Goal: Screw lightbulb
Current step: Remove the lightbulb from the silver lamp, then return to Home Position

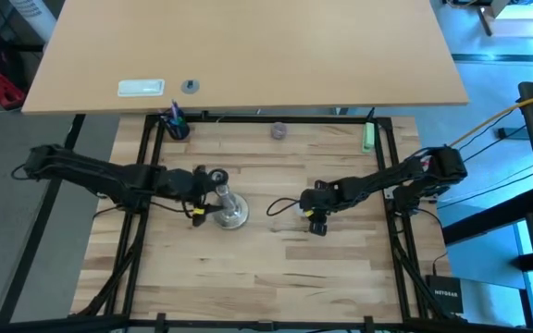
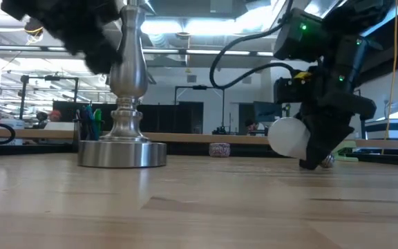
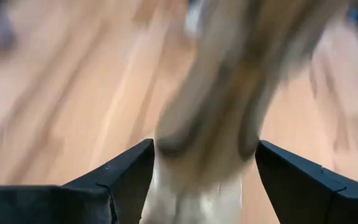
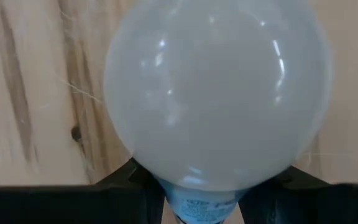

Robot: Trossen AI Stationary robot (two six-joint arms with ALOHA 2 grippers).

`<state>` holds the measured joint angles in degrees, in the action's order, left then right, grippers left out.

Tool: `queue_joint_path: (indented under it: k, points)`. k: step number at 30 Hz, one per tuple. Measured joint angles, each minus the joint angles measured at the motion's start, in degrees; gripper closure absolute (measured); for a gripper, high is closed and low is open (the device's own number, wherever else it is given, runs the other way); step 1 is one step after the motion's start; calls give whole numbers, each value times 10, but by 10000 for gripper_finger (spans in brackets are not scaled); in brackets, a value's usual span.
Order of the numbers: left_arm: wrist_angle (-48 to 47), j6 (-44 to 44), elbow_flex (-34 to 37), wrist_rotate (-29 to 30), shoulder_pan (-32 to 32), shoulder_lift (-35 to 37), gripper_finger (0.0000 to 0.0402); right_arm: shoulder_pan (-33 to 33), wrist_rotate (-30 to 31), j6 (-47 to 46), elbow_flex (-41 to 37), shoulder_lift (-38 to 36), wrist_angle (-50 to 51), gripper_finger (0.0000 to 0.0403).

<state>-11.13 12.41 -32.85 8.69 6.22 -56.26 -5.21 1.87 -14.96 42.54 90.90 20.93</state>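
The silvery stand [image 1: 231, 215] rests on its round base [image 2: 123, 153] left of the table's middle, its stem upright [image 2: 126, 76]. My left gripper [image 1: 209, 192] is at the upper stem, one finger on each side [image 3: 204, 149]. The white frosted lightbulb [image 2: 289, 137] is in my right gripper [image 2: 316, 155], right of the stand [image 1: 305, 211]. Its globe fills the right wrist view [image 4: 216, 87] and points toward the stand. My left gripper has the stand's upper stem [image 3: 166, 140] between its two fingers [image 3: 129, 177], slanting down from the table's left. The stand is upright with its base on the table. My right gripper pinches the bulb's narrow neck [image 4: 197, 198] between its two fingers, coming from the table's right and slanting down. The fingers point down across the bulb, and the globe sticks out past them. The bulb lies about level, just above the table.
A small greyish knob [image 1: 278, 131] lies at the table's far side, a cup of pens [image 1: 176, 125] at the far left, a green object [image 1: 368, 139] at the far right. Black frame rails [image 1: 146, 176] border the table. Bare wood lies toward the near edge.
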Motion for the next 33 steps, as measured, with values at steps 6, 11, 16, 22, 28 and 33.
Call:
queue_joint_path:
  k: [6, 11, 16, 22, 28, 33]
  points:
    - [-208, 100, -23, -2, 5, 32, 135, 0, -6, 2, 1, 8, -3, 256]
    - [-274, 140, -22, -4, 14, 32, 135, -1, 13, -1, 1, 9, -4, 244]
    - [-277, 135, -22, -4, 14, 34, 135, 0, 15, -2, 34, 1, 83, 110]
    - [-314, 119, -29, -23, 14, 78, 135, 0, -7, 3, 168, -52, 356, 17]
    - [-234, 77, -15, 30, 17, 187, 135, -29, 18, 21, 225, -174, 353, 11]
    - [-169, 53, 29, 113, 21, 302, 135, -88, 170, 19, 82, -344, 96, 18]
